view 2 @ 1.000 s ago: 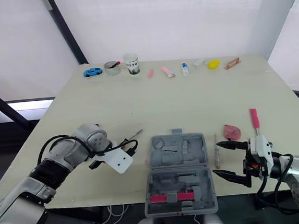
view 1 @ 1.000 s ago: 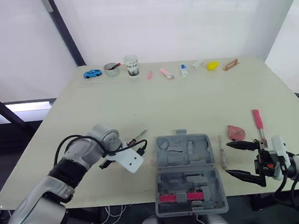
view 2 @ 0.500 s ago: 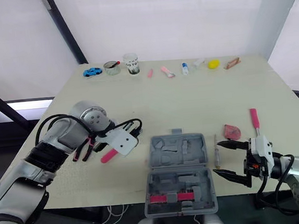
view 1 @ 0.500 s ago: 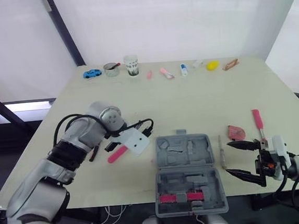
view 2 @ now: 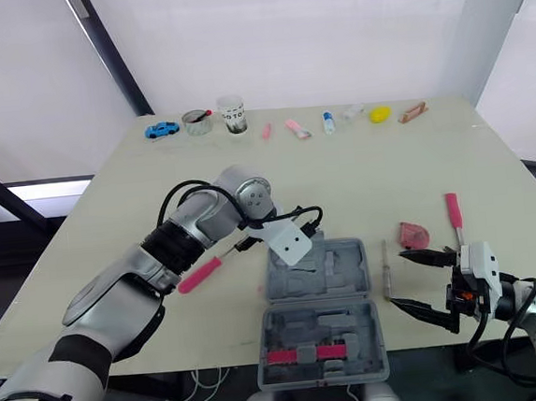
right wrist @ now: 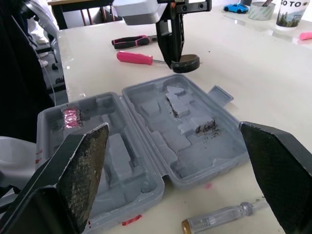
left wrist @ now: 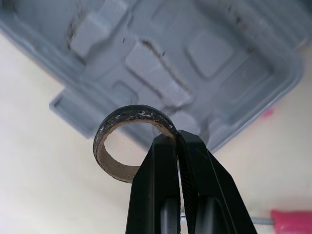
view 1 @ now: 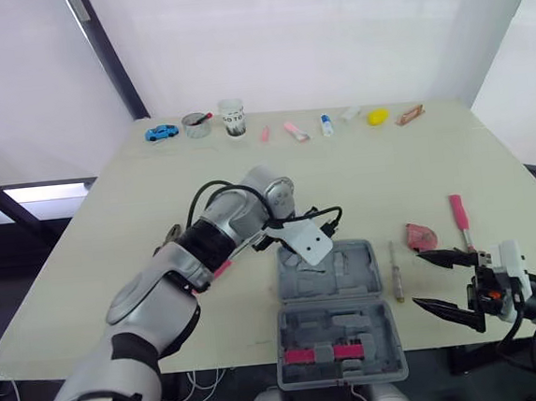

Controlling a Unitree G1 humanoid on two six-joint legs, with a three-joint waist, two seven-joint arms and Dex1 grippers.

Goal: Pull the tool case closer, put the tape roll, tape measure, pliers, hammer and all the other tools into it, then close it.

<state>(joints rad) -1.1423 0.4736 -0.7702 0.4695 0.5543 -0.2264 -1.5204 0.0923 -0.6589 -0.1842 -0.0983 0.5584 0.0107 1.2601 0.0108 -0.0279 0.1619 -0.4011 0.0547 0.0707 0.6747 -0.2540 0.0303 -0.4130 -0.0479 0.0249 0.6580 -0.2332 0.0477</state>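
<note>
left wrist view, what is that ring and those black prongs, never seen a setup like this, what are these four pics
This is a humanoid robot with two arms, each ending in a two-fingered gripper. The two wide pictures come from cameras in its head, looking down over a table. The other two come from wrist cameras looking along the fingers. The black prongs are the left gripper, shut on a tape roll, that ring, at the rim of the open grey tool case. The right gripper is open and empty beside the case. Loose on the table lie a pink-handled screwdriver, pliers and a slim tester.
</note>
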